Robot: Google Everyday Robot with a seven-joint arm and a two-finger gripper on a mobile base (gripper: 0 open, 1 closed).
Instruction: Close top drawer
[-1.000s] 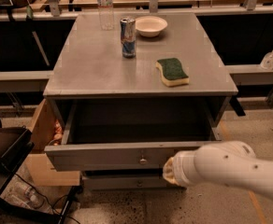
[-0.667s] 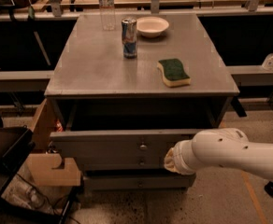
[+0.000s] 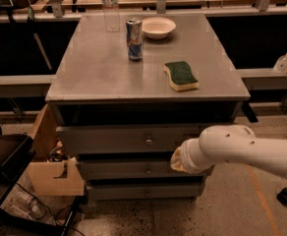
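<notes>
The top drawer [image 3: 109, 139] is a wide grey drawer with a small round metal knob [image 3: 148, 141] at its centre. It stands out only a little from the grey cabinet [image 3: 109, 73], with a dark gap above its front. My white arm [image 3: 242, 154] reaches in from the right. My gripper [image 3: 177, 160] is at the arm's end, against the drawer fronts just right of and below the knob. It is mostly hidden by the wrist.
On the cabinet top stand a drink can [image 3: 134, 39], a white bowl [image 3: 157, 27], a clear bottle [image 3: 110, 6] and a green sponge [image 3: 181, 75]. Two lower knobbed drawers [image 3: 133, 171] sit beneath. A cardboard box [image 3: 52, 171] and a black bin [image 3: 1, 166] stand at the left.
The top drawer has slid in from wide open to almost shut. My arm has moved forward toward the cabinet with it.
</notes>
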